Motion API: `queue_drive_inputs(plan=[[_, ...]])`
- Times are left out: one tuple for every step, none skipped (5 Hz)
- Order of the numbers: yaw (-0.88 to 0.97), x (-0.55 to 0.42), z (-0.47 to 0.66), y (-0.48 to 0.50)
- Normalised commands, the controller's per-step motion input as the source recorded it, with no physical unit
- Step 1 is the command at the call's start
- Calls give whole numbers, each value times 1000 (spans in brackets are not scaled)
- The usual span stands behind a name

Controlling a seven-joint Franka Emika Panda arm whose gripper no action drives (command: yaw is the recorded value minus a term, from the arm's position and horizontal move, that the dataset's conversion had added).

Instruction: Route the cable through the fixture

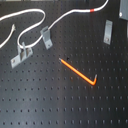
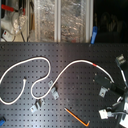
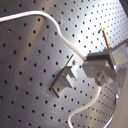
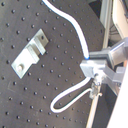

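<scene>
Still only partly routed, the white cable (image 2: 65,70) snakes across the pegboard beside the nearest metal fixture clip (image 2: 54,93), threading the middle one, while the gripper (image 4: 95,75) pinches it near one end.

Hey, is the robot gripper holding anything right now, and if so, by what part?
Yes: the gripper is shut on the thin white cable, pinched at a bend along its length, away from the red band.
</scene>
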Motion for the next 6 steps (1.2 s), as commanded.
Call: queue_drive_inputs(plan=[[0, -13, 0, 5], [0, -218, 80, -54], [-157, -393, 291, 84], [-340, -341, 328, 134], [-357, -321, 310, 105], [0, -167, 341, -82]])
